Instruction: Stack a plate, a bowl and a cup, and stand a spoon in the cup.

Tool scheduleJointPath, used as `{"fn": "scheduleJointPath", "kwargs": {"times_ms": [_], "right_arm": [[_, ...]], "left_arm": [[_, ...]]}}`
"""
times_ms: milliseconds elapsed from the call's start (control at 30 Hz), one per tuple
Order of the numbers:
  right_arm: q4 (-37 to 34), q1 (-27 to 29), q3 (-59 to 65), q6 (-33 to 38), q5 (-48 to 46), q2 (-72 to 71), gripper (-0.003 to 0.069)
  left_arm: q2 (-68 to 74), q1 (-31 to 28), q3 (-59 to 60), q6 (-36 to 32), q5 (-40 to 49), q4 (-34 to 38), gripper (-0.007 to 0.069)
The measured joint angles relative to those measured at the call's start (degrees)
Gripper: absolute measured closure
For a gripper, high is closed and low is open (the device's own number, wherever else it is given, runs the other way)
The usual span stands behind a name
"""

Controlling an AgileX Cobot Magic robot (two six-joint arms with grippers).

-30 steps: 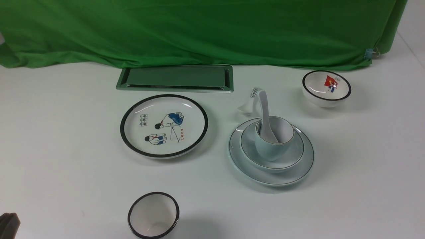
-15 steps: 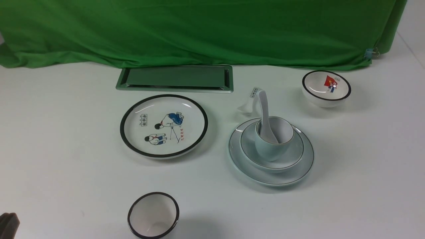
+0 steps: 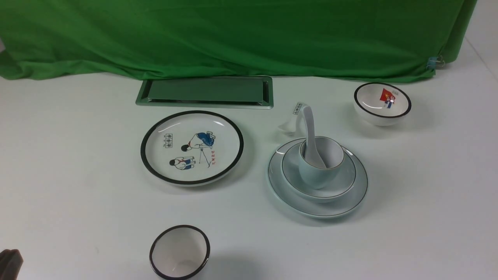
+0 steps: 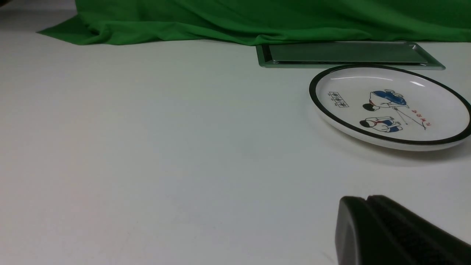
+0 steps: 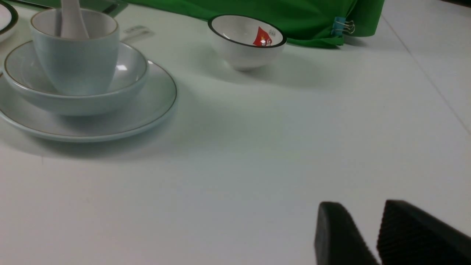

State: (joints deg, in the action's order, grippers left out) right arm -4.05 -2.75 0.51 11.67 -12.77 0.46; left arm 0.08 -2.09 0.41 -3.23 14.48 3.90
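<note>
The pale plate [image 3: 280,186] lies right of the table's middle. The wide bowl [image 3: 344,181] sits on it and the celadon cup [image 3: 313,175] stands in the bowl. A plain white spoon [image 3: 310,128] stands in the cup, its handle leaning up and back. The right wrist view shows the same stack, cup [image 5: 73,62] in bowl [image 5: 128,77] on plate [image 5: 154,106]. My right gripper [image 5: 362,211] is open and empty, low over bare table well apart from the stack. My left gripper [image 4: 366,198] is shut on nothing and shows at the front view's lower left corner [image 3: 9,264].
A black-rimmed cartoon plate [image 3: 192,147] lies left of the stack and a black-rimmed white cup [image 3: 179,252] stands near the front. A small bowl with a red picture [image 3: 382,102] stands back right. A labelled spoon [image 3: 290,123] lies behind the stack. A metal tray [image 3: 205,91] lies before the green cloth [image 3: 233,35].
</note>
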Motion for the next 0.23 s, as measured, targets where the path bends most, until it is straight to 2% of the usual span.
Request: {"fn": "scheduleJointPath", "kwargs": {"times_ms": [233], "right_arm": [[0.0,0.0,0.0,0.0,0.0,0.0,0.0426]], "left_arm": [[0.0,0.0,0.0,0.0,0.0,0.0,0.0653]]}}
